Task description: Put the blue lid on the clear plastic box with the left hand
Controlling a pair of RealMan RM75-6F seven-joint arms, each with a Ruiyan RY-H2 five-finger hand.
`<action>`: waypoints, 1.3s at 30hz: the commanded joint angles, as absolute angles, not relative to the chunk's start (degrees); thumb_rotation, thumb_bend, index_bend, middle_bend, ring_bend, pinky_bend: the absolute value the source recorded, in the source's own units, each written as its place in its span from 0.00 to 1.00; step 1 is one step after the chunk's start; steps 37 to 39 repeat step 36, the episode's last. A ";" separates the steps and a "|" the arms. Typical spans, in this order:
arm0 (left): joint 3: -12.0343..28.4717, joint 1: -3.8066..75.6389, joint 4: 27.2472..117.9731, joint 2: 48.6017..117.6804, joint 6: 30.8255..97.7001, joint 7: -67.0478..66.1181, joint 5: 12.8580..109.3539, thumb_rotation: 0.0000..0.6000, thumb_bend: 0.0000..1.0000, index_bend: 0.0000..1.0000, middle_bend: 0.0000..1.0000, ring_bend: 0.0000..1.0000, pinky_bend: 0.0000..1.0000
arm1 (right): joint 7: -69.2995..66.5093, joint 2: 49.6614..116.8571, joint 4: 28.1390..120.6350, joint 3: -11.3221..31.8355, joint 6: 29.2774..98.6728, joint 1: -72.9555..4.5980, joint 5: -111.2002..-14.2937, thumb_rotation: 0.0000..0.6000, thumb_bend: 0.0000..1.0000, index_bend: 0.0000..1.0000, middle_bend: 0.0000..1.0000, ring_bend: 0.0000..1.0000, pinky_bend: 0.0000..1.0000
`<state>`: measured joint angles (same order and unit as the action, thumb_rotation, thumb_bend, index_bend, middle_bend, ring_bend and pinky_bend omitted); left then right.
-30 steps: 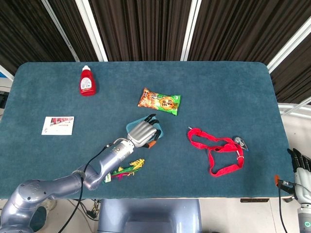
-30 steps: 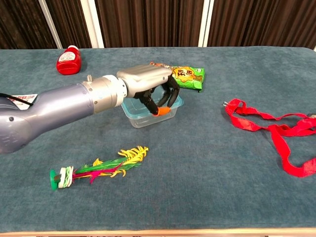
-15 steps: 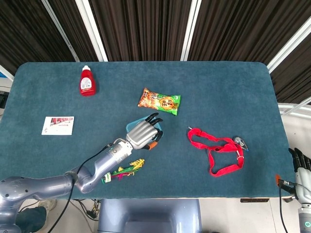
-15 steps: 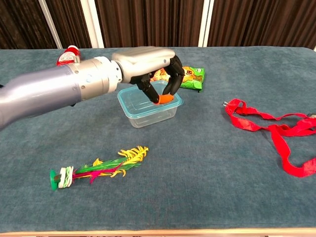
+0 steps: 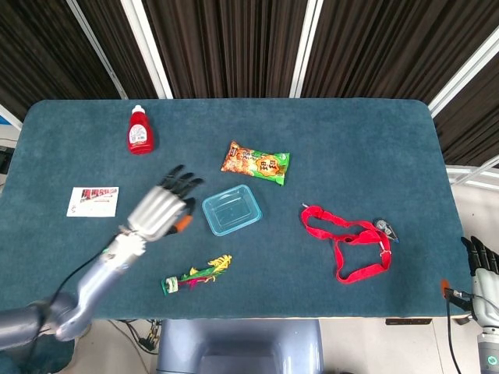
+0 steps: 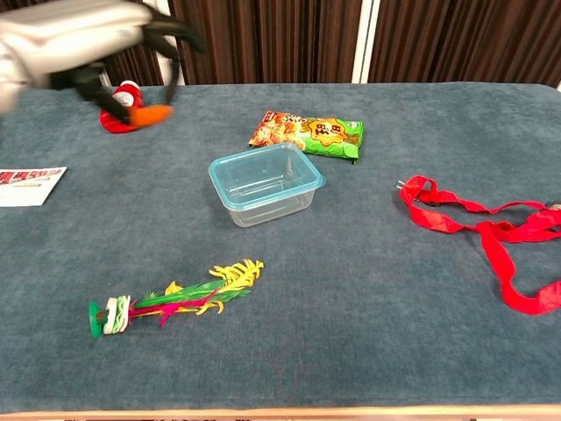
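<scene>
- The left hand (image 5: 162,209) is up in the air now, off to the left of the box (image 5: 231,209). Half a second ago it was right over the box, with its fingers down on it.
- The hand holds nothing. Its dark fingers (image 5: 181,178) are spread apart and point up toward the far side of the table (image 5: 351,148).
- In the chest view the left hand (image 6: 105,39) looks blurry and sits high at the top left.
- The box has not moved. It sits near the middle of the table, and the blue lid (image 6: 266,177) is on top of it.
- A snack bag (image 5: 255,162) lies just behind the box.
- A feather toy (image 5: 196,275) lies in front of the box, near the table's front edge.
- A red bottle (image 5: 139,130) stands at the far left, and a small card (image 5: 93,200) lies on the left, next to the hand.
- A red strap (image 5: 348,241) lies on the right, well apart from the box.
- Nothing lies between the hand and the box.
- The right hand (image 5: 483,269) rests past the right edge of the table. It is spread open.
</scene>
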<state>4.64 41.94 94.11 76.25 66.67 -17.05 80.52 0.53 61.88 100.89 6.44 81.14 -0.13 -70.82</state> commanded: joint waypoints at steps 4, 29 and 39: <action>-0.56 31.39 97.68 69.35 77.31 -18.24 81.01 1.00 0.33 0.00 0.02 0.04 0.00 | -0.37 61.27 99.96 5.65 81.47 -0.45 -74.50 1.00 0.39 0.08 0.04 0.02 0.00; -3.97 15.39 94.13 66.54 86.84 -7.99 81.71 1.00 0.30 0.00 0.00 0.04 0.00 | -2.24 60.10 96.11 2.71 83.00 -1.53 -85.48 1.00 0.39 0.08 0.04 0.02 0.00; -3.60 14.59 94.65 66.02 86.05 -8.81 82.39 1.00 0.30 0.00 0.00 0.04 0.00 | -2.16 60.63 95.66 2.84 83.18 -1.69 -85.35 1.00 0.39 0.08 0.04 0.02 0.00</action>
